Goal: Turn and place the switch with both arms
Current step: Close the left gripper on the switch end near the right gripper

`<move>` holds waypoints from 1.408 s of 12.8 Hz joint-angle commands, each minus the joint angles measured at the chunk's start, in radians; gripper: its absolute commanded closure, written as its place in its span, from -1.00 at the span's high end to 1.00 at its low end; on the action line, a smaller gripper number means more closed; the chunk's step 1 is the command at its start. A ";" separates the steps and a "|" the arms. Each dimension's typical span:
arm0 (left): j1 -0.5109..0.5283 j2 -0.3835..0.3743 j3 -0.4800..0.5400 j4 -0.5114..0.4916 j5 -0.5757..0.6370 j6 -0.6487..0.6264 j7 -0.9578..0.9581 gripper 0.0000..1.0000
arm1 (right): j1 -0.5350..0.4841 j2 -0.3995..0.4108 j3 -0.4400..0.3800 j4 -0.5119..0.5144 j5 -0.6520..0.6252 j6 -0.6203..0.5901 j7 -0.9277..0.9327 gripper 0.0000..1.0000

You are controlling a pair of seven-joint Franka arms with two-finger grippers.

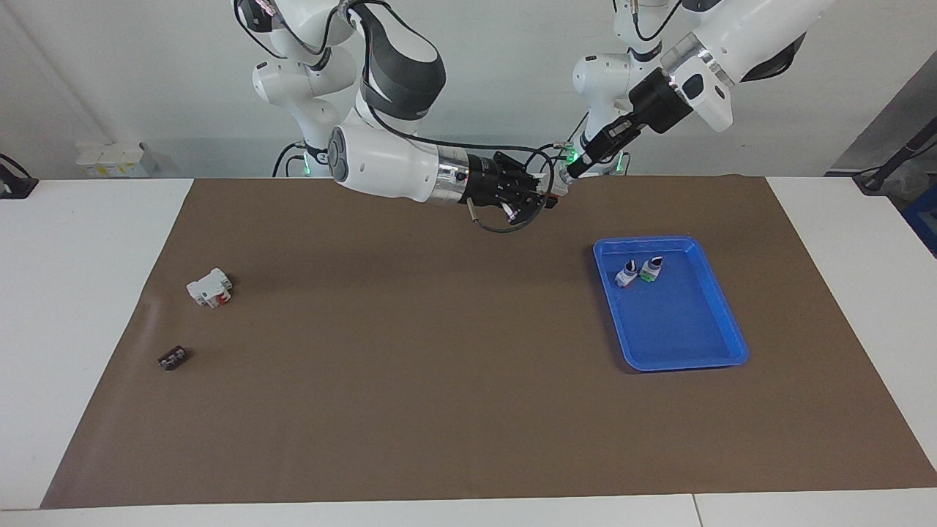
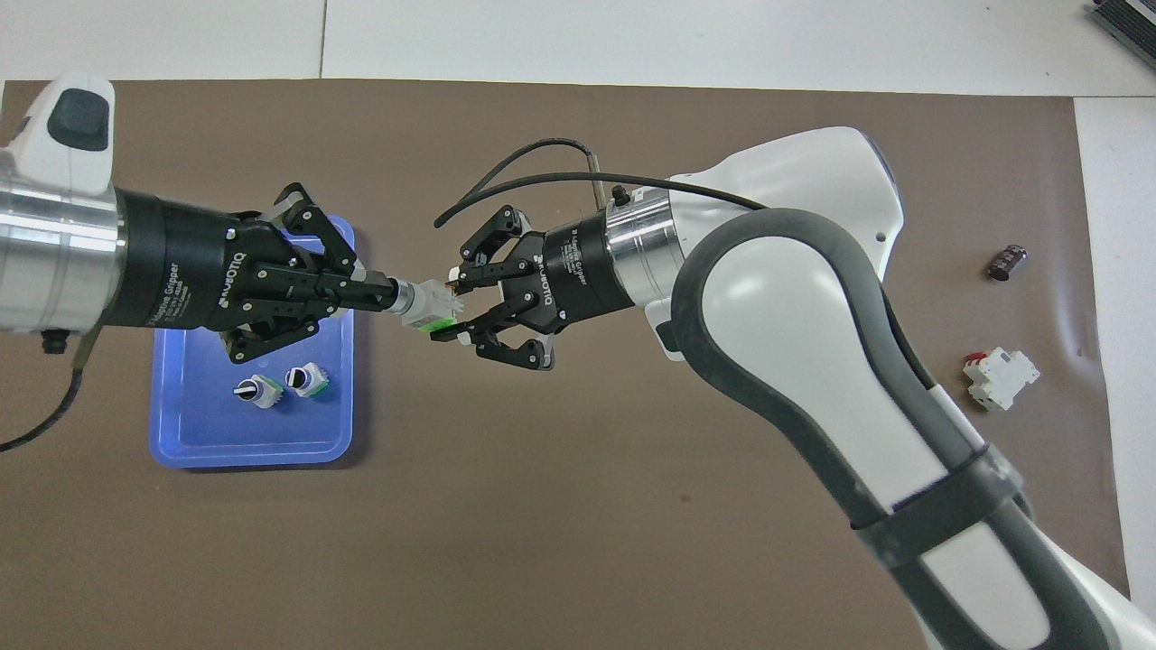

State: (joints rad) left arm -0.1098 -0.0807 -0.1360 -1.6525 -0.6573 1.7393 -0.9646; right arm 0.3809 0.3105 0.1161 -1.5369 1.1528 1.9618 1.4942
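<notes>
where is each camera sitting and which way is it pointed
Facing view: high across the table, looking at the robots; both white arms show in part, right gripper and left gripper closed on one small silver-white switch in the air.
Overhead view: above the robots' end, looking forward and steeply down; forearms and grippers show.
Both share the held switch, the blue plastic tray and the brown mat.

**Our two arms, as built**

We wear glossy white shells with dark grey joint bands. Just above each black linkage end effector, left [image 2: 384, 294] and right [image 2: 449, 307], sits a brushed silver ring. White lettering marks both black wrists; a black cable loops over the right one.
</notes>
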 commanded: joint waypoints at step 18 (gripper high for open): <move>-0.014 -0.005 -0.034 -0.001 0.056 0.154 -0.761 -1.00 | 0.006 -0.007 0.013 -0.026 0.007 0.022 0.020 -1.00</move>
State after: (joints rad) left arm -0.1146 -0.0823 -0.1739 -1.6470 -0.6140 1.8180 -1.7098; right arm 0.3771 0.3162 0.1165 -1.5359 1.1540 1.9912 1.5042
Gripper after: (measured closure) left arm 0.894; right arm 0.665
